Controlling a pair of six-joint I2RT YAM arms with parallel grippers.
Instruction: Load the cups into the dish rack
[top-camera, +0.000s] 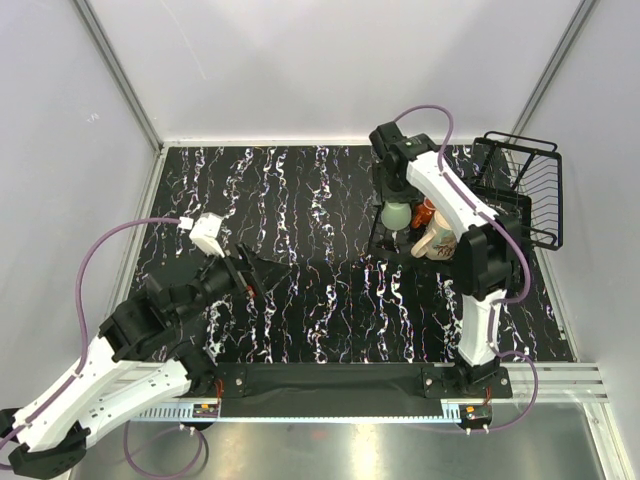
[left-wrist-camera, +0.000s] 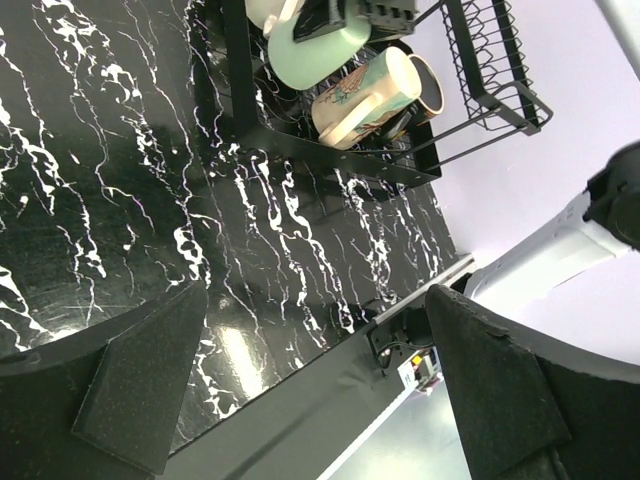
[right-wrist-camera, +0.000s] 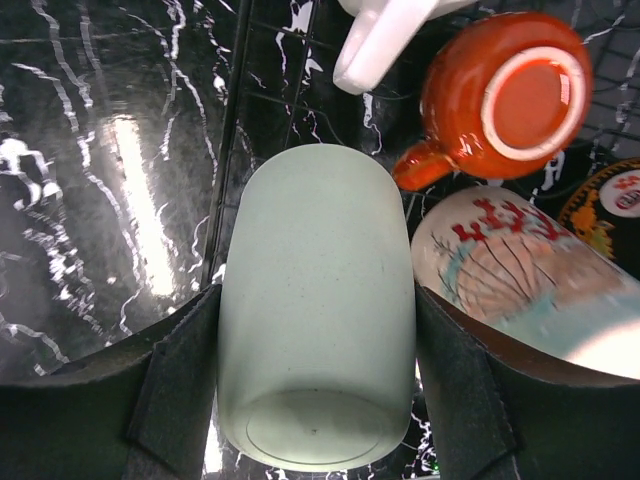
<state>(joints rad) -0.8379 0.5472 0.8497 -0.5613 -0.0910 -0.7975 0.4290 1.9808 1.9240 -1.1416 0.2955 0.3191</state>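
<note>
My right gripper (right-wrist-camera: 315, 400) is shut on the pale mint-green cup (right-wrist-camera: 315, 300), one finger on each side, its base toward the wrist camera. The cup (top-camera: 397, 215) hangs at the left end of the black wire dish rack (top-camera: 520, 190). In the rack basket lie a red cup (right-wrist-camera: 500, 95) with its base up, a cream cup (right-wrist-camera: 530, 280) with a printed picture, and a black printed cup (right-wrist-camera: 610, 205). Far off at the left, my left gripper (top-camera: 250, 275) stands wide open over the marble table with nothing between its fingers (left-wrist-camera: 150, 390).
The rack (left-wrist-camera: 480, 90) stands at the table's far right, its taller slotted section (top-camera: 535, 165) nearest the right wall. The right arm (top-camera: 470, 250) reaches over the rack's near side. A black rail (top-camera: 330, 380) runs along the near edge between the arm bases.
</note>
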